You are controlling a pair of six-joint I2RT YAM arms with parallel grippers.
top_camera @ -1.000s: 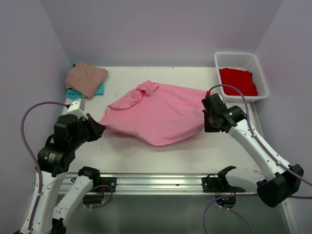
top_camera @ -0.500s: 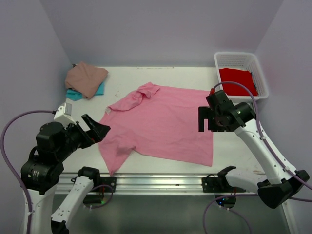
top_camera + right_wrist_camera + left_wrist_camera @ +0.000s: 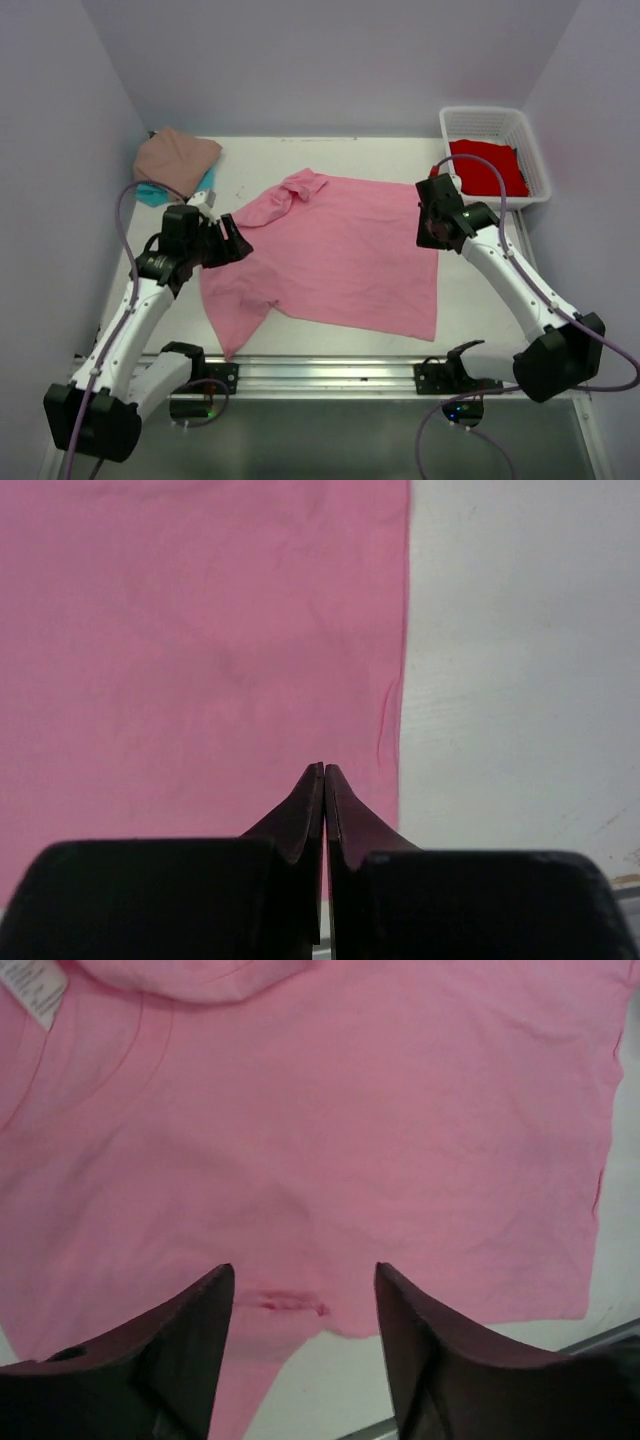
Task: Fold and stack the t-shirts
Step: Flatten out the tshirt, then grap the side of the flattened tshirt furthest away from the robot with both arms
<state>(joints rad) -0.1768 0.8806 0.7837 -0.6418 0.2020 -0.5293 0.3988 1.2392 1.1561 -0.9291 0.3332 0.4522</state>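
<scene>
Looking down from the top external camera, we find the bright pink t-shirt (image 3: 340, 255) spread nearly flat in the middle of the table (image 3: 480, 300). Its long axis runs from side to side, with collar and sleeves toward the left arm and the straight hem toward the right arm. The left gripper (image 3: 232, 243) hangs over the shoulder edge on the collar side and the right gripper (image 3: 432, 222) over the far corner of the hem. We therefore judge each arm the nearer one for its own end, and any fold will turn on that crosswise lie. Well apart from it, the tan-pink t-shirt (image 3: 175, 158) lies on top of the teal t-shirt (image 3: 150, 193) at the far left corner, and the red t-shirt (image 3: 488, 166) lies in the white lattice basket (image 3: 490, 114) at the far right. Moving to the left wrist view, we see the left gripper (image 3: 305, 1295) with its 2 fingers (image 3: 195, 1345) spread and nothing between them. Pink cloth fills the view ahead, a small pucker lies between the tips, and the white label (image 3: 35, 990) marks the collar at the upper left. In the right wrist view, the right gripper (image 3: 324, 772) has its fingers pressed together, with no cloth that we can see caught between them. The shirt's hem edge runs straight away from the tips, cloth on the left and table top on the right.
</scene>
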